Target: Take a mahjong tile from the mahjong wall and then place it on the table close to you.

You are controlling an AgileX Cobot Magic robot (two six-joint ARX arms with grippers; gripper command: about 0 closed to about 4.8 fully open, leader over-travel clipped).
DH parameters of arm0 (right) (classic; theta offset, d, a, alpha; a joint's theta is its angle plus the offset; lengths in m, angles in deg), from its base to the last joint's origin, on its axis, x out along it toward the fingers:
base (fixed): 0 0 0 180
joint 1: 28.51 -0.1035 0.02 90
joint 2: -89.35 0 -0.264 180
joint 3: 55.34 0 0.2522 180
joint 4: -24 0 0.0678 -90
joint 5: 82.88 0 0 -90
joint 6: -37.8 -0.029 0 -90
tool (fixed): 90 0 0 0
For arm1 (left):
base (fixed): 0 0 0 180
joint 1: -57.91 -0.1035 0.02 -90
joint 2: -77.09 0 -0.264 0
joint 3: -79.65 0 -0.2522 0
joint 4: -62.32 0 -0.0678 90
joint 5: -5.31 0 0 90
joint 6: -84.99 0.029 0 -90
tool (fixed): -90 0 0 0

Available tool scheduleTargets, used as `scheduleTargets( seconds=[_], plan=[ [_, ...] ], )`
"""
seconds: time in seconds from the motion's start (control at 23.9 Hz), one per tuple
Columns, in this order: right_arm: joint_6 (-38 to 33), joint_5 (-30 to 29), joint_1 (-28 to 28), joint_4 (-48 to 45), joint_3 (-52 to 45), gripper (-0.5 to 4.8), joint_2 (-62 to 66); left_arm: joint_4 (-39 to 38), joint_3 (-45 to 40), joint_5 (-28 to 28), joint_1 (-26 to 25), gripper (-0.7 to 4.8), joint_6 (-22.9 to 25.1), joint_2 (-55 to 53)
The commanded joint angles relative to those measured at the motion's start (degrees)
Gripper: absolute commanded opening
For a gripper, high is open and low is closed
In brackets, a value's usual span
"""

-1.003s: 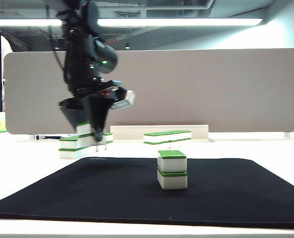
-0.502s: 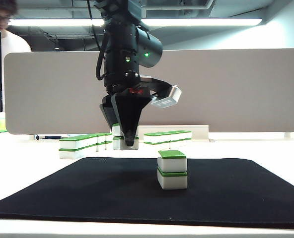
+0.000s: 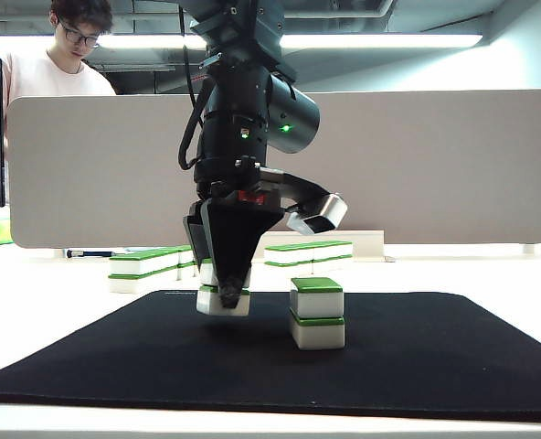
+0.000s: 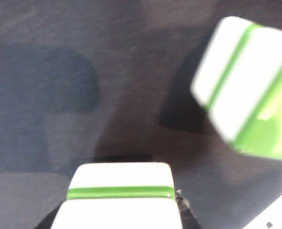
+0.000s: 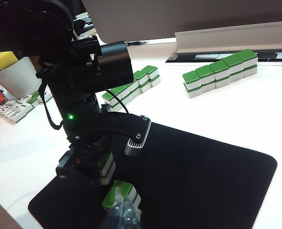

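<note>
Hanging pinched between the fingers of the left tool [image 3: 226, 294], two stacked mahjong tiles sit just above the black mat [image 3: 115, 347], green seam level, close beside a two-high stack [image 3: 316, 313] that stands on the mat. In the left wrist view that stack shows blurred and tilted [image 4: 248, 107], so I judge the held tiles are being brought down next to it, not onto it, though the gap to the mat is hard to read from that blur. The tool points straight down, which keeps the tiles flat for setting down on the near part of the desk [image 3: 33, 311].

Behind, the mahjong wall [image 3: 156, 265] runs along the white desk off the mat's far left corner, well apart from the held tiles; a shorter row [image 3: 309, 252] lies farther right. From the right wrist view the wall [image 5: 134, 86] angles away behind the left arm.

As for the right tool [image 5: 122, 212], only a blurred tip shows at the edge of its own camera; it is shut.

A grey-beige divider [image 3: 435, 165] closes the back of the desk, with a person in glasses [image 3: 65, 55] beyond it under strip lights.
</note>
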Motion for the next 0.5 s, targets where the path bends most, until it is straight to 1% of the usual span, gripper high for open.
scheduleTargets(
  seconds=[0.04,0.17,0.21,0.29,0.33,0.46,0.5],
  plan=[
    [0.15,0.09,-0.02,-0.94,0.28,-0.01,-0.04,-0.24,-0.24,-1.38,0.81,1.41,-0.63,0.52],
    [0.17,0.11,-0.02,-0.96,0.28,-0.01,-0.04,-0.28,-0.24,-1.44,1.33,1.41,-1.03,0.55],
    [0.17,0.09,-0.02,-0.94,0.28,-0.01,-0.04,-0.28,-0.26,-1.99,1.33,1.41,-2.23,0.52],
    [0.20,0.11,-0.02,-0.96,0.28,-0.01,-0.04,-0.28,-0.24,-3.48,1.36,1.42,-2.99,0.55],
    [0.20,0.11,-0.02,-0.96,0.28,-0.01,-0.04,-0.28,-0.15,-2.32,1.33,1.41,-3.65,0.55],
    [0.37,0.13,-0.02,-0.98,0.28,-0.01,-0.04,-0.11,0.11,5.95,1.20,1.41,-3.45,0.57],
    [0.37,0.13,-0.02,-0.98,0.28,-0.01,-0.04,-0.07,0.46,6.60,1.20,1.41,-3.43,0.57]
  ],
)
